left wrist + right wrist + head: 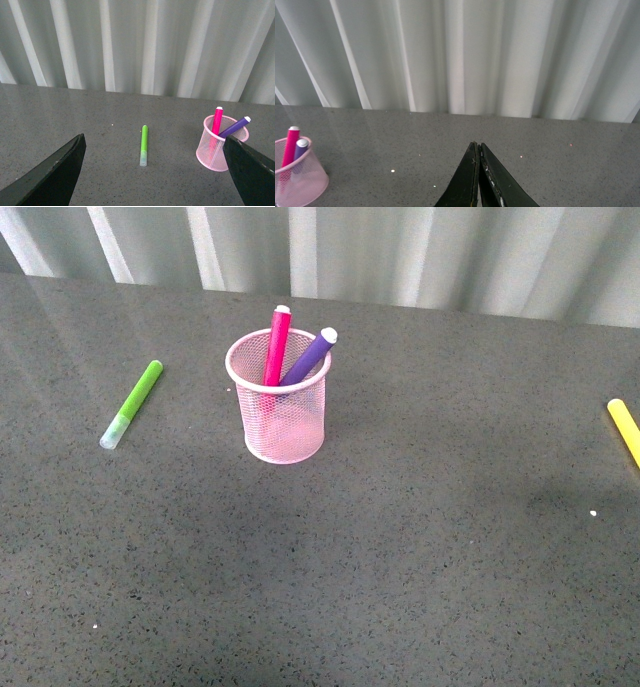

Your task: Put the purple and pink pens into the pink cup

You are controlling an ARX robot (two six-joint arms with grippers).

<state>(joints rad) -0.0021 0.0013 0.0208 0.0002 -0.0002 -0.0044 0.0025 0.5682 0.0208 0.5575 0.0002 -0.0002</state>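
The pink cup [280,407] stands upright on the grey table, left of centre. The pink pen [277,347] and the purple pen [308,357] both stand inside it, leaning, white ends up. Neither arm shows in the front view. In the left wrist view my left gripper [154,171] is open and empty, its dark fingers [56,176] wide apart; the cup [215,148] with both pens sits beyond, by one finger. In the right wrist view my right gripper [477,151] is shut on nothing, with the cup [298,181] far off to its side.
A lime-green marker [132,403] lies on the table left of the cup; it also shows in the left wrist view [144,145]. A yellow marker [625,429] lies at the right edge. A pale corrugated wall [400,252] runs behind the table.
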